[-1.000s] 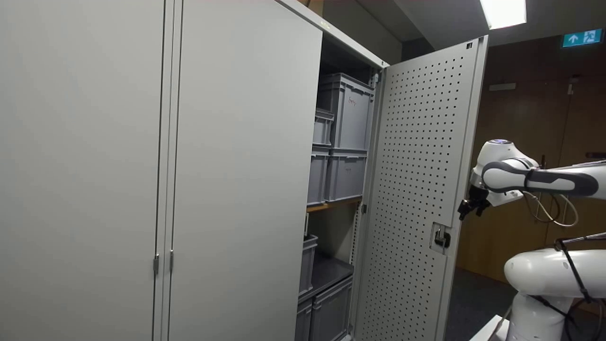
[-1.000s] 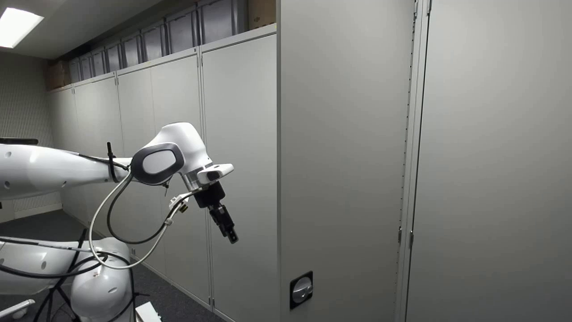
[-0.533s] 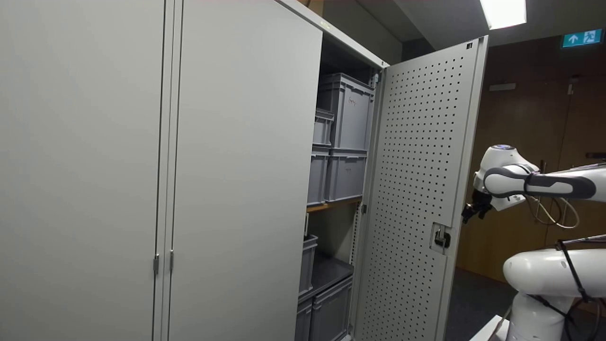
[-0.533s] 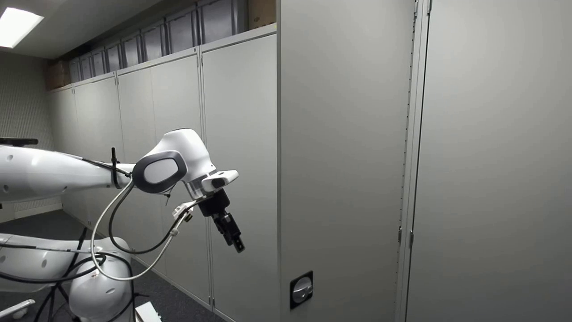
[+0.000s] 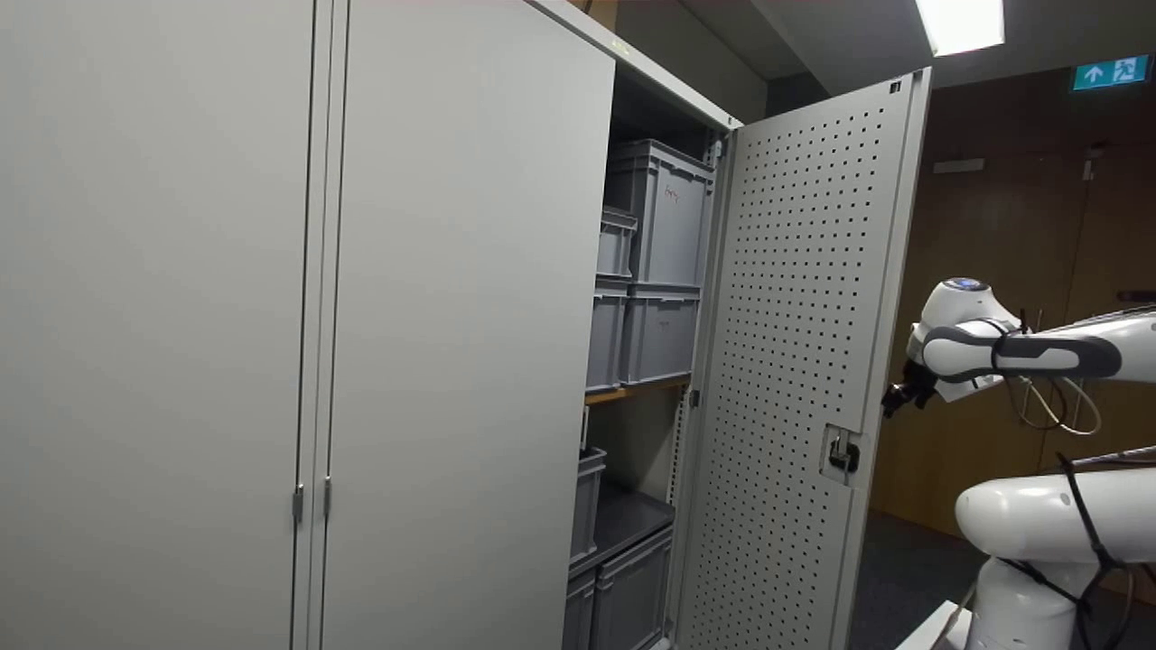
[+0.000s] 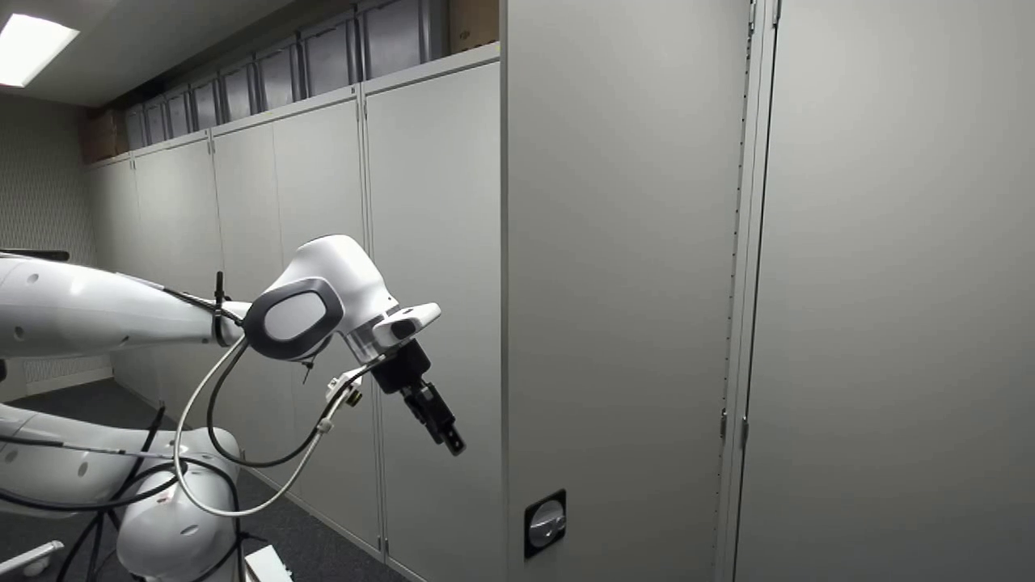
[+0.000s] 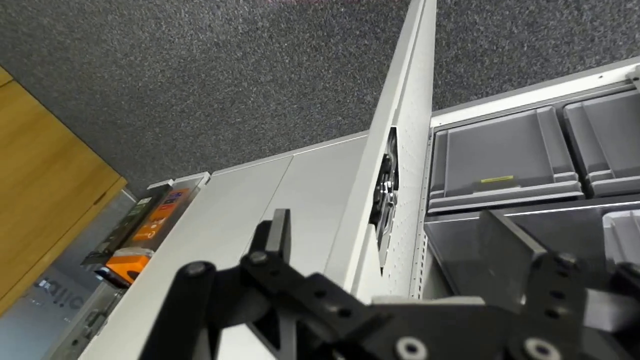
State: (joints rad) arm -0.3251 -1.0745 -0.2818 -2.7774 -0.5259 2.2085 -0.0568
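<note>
Parted fingers (image 7: 281,232) near the edge of an open metal door (image 5: 799,352).

The gripper (image 7: 387,220), released, tilts downward, its flat, matte pads (image 7: 506,260) wide apart; in the wrist view the door's thin edge shows between them. The door is a tall, flat slab, its inner face punched with rows of small square holes, a black-and-silver latch (image 7: 385,192) set in near the free edge. Beyond, smooth grey plastic bins (image 7: 500,150) with thick rims stand in the boxy cabinet (image 5: 470,325); speckled dark carpet (image 7: 225,85) lies below.
</note>
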